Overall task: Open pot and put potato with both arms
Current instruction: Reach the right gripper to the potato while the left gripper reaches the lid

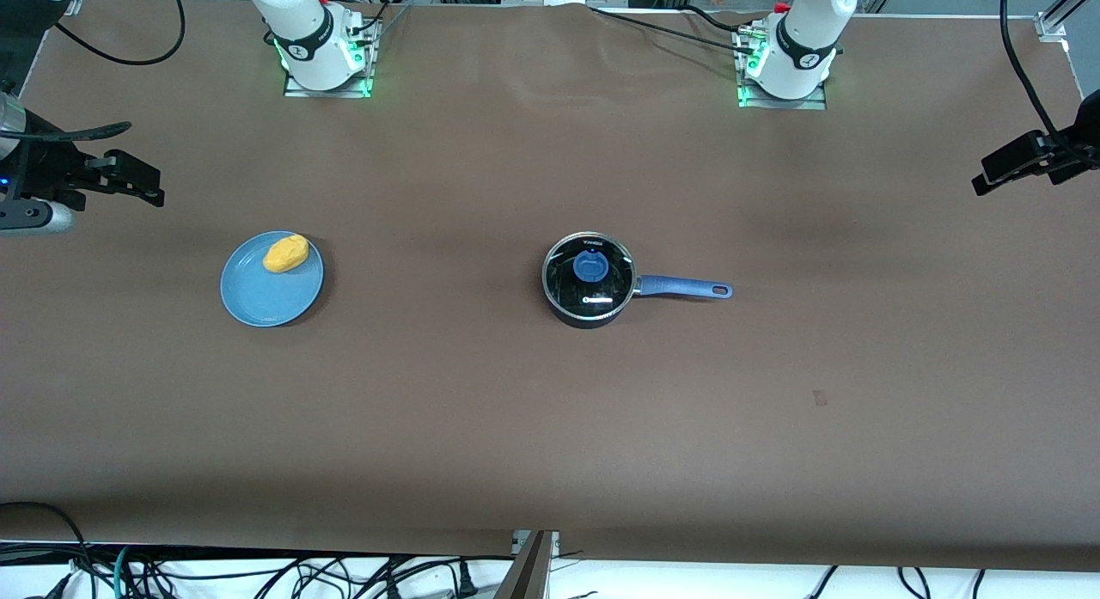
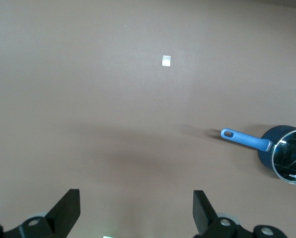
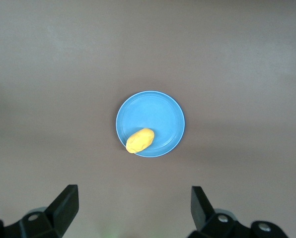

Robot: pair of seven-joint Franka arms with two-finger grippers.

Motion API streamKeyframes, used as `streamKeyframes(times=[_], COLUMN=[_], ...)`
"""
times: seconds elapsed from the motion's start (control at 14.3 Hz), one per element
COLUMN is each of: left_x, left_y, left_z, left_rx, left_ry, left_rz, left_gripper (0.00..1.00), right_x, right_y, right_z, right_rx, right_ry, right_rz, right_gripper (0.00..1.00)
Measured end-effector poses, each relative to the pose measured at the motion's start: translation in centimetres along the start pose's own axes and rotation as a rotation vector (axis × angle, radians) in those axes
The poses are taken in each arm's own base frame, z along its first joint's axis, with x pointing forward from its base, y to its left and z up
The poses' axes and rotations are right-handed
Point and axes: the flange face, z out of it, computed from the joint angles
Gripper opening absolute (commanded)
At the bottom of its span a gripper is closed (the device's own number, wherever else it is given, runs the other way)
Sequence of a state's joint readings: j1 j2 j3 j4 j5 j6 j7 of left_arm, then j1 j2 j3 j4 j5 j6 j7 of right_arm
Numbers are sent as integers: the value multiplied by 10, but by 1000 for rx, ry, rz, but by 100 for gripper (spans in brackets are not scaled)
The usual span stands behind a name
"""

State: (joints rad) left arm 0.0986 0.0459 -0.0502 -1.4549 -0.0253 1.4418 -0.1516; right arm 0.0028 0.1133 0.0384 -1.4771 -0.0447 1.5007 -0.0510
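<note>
The pot point(image 1: 589, 279) stands mid-table, a small black saucepan with its glass lid and blue knob point(image 1: 588, 265) on, its blue handle point(image 1: 685, 286) pointing toward the left arm's end. It also shows in the left wrist view point(image 2: 287, 153). The yellow-orange potato point(image 1: 285, 253) lies on a blue plate point(image 1: 262, 294) toward the right arm's end, and shows in the right wrist view point(image 3: 139, 140). My left gripper point(image 2: 136, 208) is open and empty, high over bare table beside the pot's handle point(image 1: 980, 175). My right gripper point(image 3: 133, 206) point(image 1: 159, 186) is open and empty, high over the table beside the plate.
Both arm bases point(image 1: 325, 58) point(image 1: 786, 66) stand at the table's edge farthest from the front camera. A small pale mark point(image 1: 821, 399) lies on the brown table nearer the front camera than the pot's handle. Cables hang along the table's edges.
</note>
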Motion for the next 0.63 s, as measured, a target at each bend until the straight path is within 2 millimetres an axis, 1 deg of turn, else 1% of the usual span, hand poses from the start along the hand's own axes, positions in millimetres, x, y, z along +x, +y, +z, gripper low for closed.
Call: streamKeyframes(times=[0.21, 0.35, 0.49, 0.63], left_x=[0, 2, 6, 13], left_y=[1, 2, 4, 9], left_z=[0, 1, 6, 16], left_rx=[-12, -22, -24, -23], left_ry=[-1, 4, 4, -7], left_rz=[1, 1, 4, 7], left_gripper=[100, 100, 100, 100], right_x=[9, 17, 30, 46], right_y=[-2, -3, -6, -12], right_z=[17, 34, 60, 93], right_rx=[3, 8, 15, 18], right_ry=[-31, -59, -102, -138], right_rz=[-5, -7, -14, -27], right_gripper=[100, 100, 100, 100])
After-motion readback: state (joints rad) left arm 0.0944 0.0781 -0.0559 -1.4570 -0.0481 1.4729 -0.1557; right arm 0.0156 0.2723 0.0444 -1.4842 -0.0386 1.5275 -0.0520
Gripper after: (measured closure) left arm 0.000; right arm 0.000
